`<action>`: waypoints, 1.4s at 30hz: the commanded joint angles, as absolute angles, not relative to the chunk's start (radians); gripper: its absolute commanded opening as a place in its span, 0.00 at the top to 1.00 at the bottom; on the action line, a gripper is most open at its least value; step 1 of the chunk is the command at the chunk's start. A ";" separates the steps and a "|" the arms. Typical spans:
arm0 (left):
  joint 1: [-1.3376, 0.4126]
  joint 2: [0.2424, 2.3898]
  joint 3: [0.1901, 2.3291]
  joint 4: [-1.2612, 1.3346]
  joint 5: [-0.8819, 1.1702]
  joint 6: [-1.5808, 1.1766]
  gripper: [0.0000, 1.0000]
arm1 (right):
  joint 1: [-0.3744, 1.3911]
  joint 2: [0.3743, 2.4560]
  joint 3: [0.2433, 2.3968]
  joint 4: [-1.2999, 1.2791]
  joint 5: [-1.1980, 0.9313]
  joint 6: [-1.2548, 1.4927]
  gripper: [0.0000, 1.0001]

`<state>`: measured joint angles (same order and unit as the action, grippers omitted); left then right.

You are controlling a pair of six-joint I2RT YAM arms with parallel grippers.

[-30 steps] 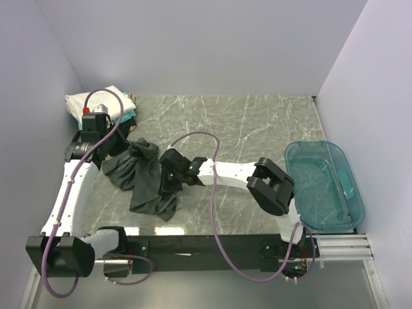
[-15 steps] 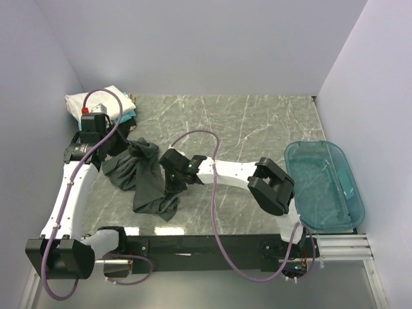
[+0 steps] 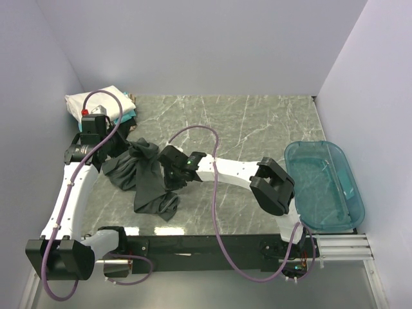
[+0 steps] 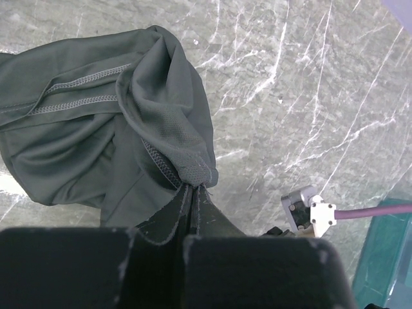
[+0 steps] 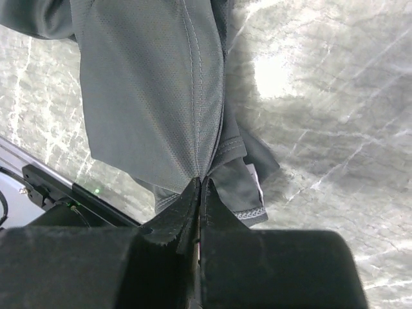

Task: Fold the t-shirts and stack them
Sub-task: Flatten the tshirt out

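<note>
The dark charcoal-grey t-shirt (image 3: 145, 177) lies bunched at the table's left centre. My left gripper (image 3: 119, 147) is shut on a fold of its upper edge; the left wrist view shows the jaws (image 4: 191, 193) pinching the cloth (image 4: 129, 122). My right gripper (image 3: 166, 174) is shut on the shirt's right side; the right wrist view shows the jaws (image 5: 199, 187) closed on the grey cloth (image 5: 154, 96), lifted a little off the table. A folded white t-shirt (image 3: 100, 100) lies on a teal one (image 3: 131, 113) at the back left corner. A black folded shirt shows under them.
A translucent blue plastic tub (image 3: 324, 184) sits at the right edge of the marble table (image 3: 257, 129). Purple cables (image 3: 212, 193) loop over both arms. Walls close in on the left, back and right.
My right gripper has moved slightly back and right and has just shut on the shirt's cloth. The left arm has hardly moved.
</note>
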<state>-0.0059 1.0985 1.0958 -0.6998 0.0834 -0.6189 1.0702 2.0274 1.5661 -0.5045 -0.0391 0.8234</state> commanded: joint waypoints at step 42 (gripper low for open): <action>-0.023 1.223 1.663 -0.226 0.137 -0.768 0.99 | 0.307 1.396 2.165 -0.467 0.136 0.247 1.00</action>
